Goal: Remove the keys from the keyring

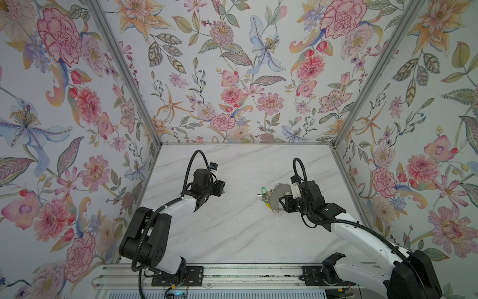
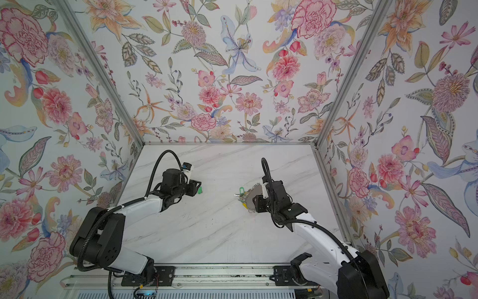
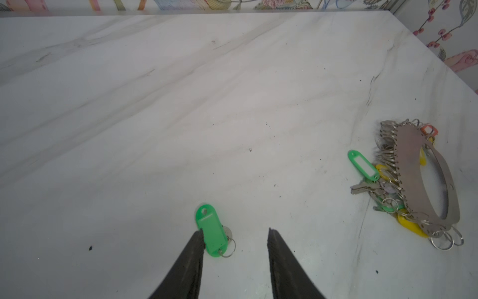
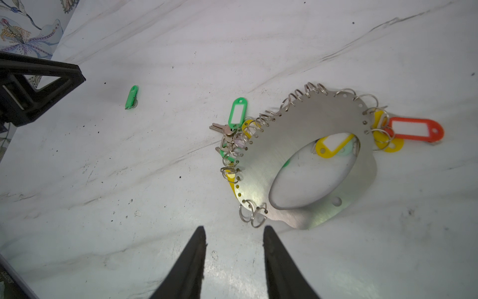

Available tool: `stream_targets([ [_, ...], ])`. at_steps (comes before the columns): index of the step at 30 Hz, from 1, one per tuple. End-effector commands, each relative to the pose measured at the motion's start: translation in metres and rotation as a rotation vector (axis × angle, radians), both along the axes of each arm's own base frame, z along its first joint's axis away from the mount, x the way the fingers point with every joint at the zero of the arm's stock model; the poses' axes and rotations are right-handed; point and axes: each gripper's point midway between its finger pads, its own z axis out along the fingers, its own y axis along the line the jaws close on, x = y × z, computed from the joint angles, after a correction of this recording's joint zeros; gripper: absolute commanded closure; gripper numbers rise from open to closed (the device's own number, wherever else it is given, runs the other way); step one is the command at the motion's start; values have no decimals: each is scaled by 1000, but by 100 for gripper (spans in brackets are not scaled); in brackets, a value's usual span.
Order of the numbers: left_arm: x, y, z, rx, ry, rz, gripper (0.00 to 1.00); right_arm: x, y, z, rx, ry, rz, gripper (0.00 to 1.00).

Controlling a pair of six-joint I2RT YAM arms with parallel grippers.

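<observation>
the keyring is lying on the right half of the table, just left of and beyond the right tool, whose jaws are standing apart with nothing between them. the left tool is hovering with its jaws spread too, gripping nothing; a loose green-tagged key is lying flat on the table at one fingertip, well apart from the hoop.

the hoop is looking like thin, stiff sheet metal: smooth, likely slippery, and sitting too flat to pinch from above. the plain near rim, where no wire rings are hanging, is probably offering the best hold. the keys still on it are small and light; their plastic tags are giving a fatter, less slippery grip than the springy wire rings.

the right wrist view is showing the hoop face-on: a yellow tag showing through the central hole and a red-orange tag at the rim. the left wrist view is showing it at a slant, propped at a tilt on the tags beneath. in both top views the right arm is hiding part of the hoop.
</observation>
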Motion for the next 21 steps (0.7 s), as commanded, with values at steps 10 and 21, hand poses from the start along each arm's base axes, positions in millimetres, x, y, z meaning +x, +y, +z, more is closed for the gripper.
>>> stream_targets([
  [10, -4, 1, -66, 134, 215, -9, 52, -3, -2, -8, 11, 21, -4, 61],
  [21, 21, 7, -78, 189, 213, 56, 70, -4, -2, -8, 13, 24, 1, 61],
])
